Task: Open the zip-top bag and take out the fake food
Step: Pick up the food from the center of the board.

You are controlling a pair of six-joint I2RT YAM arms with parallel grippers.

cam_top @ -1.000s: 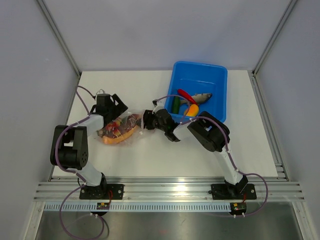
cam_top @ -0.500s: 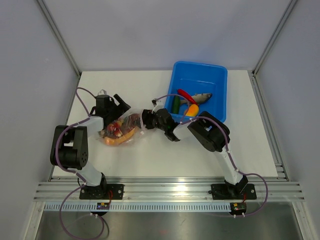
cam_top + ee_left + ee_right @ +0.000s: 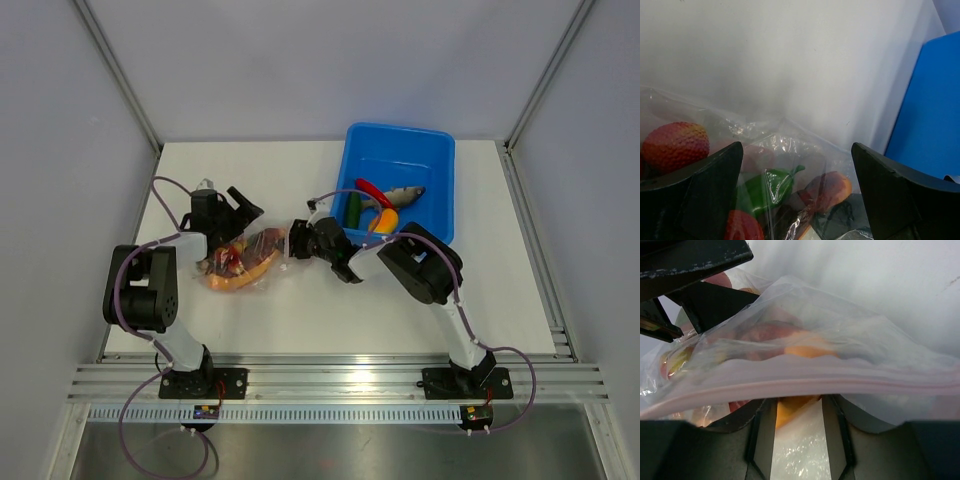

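The zip-top bag [image 3: 245,262] lies on the white table left of centre, with red, orange and green fake food inside. My left gripper [image 3: 238,213] is open, just above the bag's far side. In the left wrist view its fingers [image 3: 700,175] straddle the bag [image 3: 785,145], with a green piece [image 3: 765,187] and an orange piece [image 3: 832,187] below. My right gripper [image 3: 293,240] has closed on an orange piece inside the bag's right end. In the right wrist view the pink zipper strip [image 3: 840,385] runs across its jaws and hides the tips of the gripper [image 3: 797,405].
A blue tub [image 3: 430,150] stands at the back right, close behind my right arm. It holds a grey fish [image 3: 405,193], a green cucumber [image 3: 352,210], a red pepper [image 3: 372,192] and an orange piece [image 3: 383,220]. The tub's wall [image 3: 935,110] shows in the left wrist view.
My left gripper has shifted slightly right over the bag. My right gripper holds its place and the bag's right end has lifted a little toward it.
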